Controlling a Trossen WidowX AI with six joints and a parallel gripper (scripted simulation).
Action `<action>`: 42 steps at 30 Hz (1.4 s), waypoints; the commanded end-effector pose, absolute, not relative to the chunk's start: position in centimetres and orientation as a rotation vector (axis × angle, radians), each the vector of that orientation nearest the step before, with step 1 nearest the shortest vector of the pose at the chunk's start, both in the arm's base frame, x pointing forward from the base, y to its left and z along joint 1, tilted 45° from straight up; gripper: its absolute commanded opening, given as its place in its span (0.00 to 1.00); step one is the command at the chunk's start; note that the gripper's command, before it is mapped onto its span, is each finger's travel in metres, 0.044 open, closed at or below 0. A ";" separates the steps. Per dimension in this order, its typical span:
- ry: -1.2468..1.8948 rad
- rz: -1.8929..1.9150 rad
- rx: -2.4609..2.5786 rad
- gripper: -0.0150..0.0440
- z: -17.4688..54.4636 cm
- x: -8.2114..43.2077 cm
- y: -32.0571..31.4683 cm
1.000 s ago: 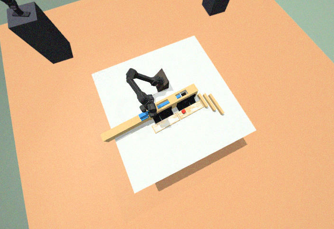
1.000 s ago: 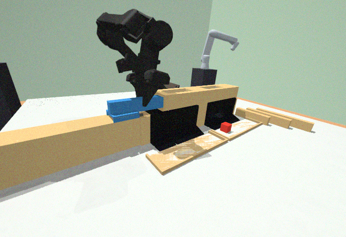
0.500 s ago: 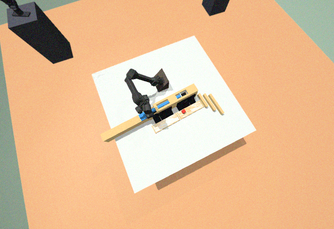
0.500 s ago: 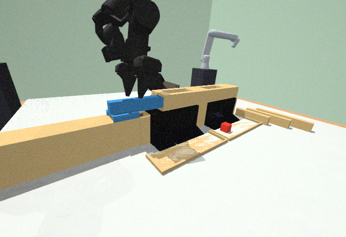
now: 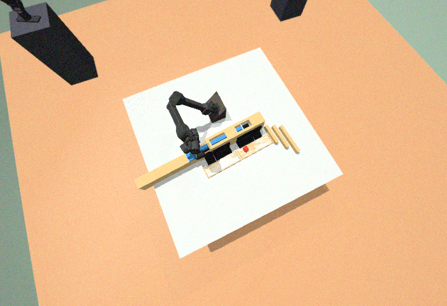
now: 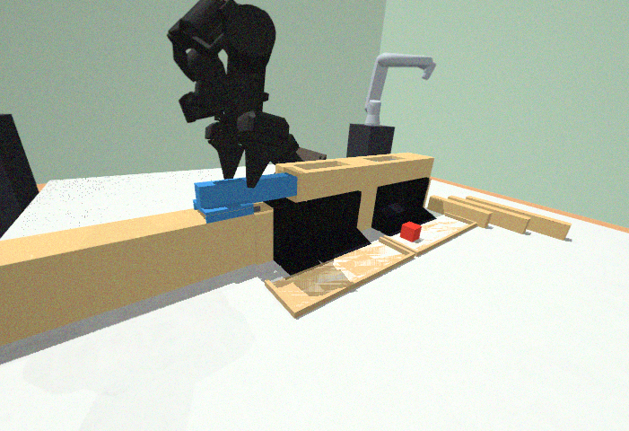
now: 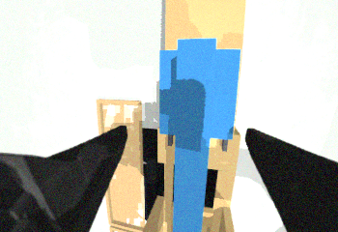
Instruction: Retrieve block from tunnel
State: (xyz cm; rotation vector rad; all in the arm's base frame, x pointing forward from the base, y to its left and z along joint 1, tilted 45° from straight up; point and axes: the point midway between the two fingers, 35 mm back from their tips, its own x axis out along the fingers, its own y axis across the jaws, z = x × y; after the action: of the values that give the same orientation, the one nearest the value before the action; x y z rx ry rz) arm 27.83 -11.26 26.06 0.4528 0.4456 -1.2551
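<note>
The small red block (image 5: pixel 245 148) (image 6: pixel 410 232) sits outside the covered tunnel (image 5: pixel 231 134) (image 6: pixel 368 203), at the near end of the right-hand shallow tray (image 6: pixel 447 238) along its open side. The blue sliding piece (image 6: pixel 218 196) (image 7: pixel 191 193) sticks out of the tunnel's left end, and its wider end lies over a long wooden beam. Blue parts also show through the tunnel's top openings in the top view. My gripper (image 6: pixel 240 181) (image 7: pixel 185 131) is open and empty. Its fingers straddle the blue bar, with the near fingertip overlapping its upper side in the exterior view.
The long wooden beam (image 5: pixel 166 171) (image 6: pixel 96 249) (image 7: pixel 206 24) runs left from the tunnel. A left-hand shallow tray (image 6: pixel 355 285) adjoins the right one. Three loose wooden rods (image 5: pixel 289 139) (image 6: pixel 523 219) lie beyond the tunnel's right end. Black pedestals stand farther off.
</note>
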 end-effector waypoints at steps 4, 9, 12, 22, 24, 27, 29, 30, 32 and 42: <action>0.452 -1.255 0.451 1.00 25.1 27.8 -12.1; 0.451 -1.255 0.451 1.00 24.6 27.8 -12.7; 0.450 -1.255 0.450 1.00 24.3 27.8 -13.0; 0.444 -1.255 0.452 0.65 24.7 27.9 -12.6; 0.444 -1.255 0.452 0.63 24.7 27.9 -12.6; 0.444 -1.255 0.452 0.60 24.7 27.9 -12.6; 0.444 -1.255 0.452 0.58 24.7 27.9 -12.6; 0.444 -1.255 0.452 0.56 24.7 27.9 -12.6; 0.444 -1.255 0.452 0.54 24.7 27.9 -12.6; 0.444 -1.255 0.452 0.43 24.7 27.9 -12.6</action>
State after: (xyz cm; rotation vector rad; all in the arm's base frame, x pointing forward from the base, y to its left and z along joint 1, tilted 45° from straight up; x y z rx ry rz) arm 27.91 -12.62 24.78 0.4479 0.4436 -1.2543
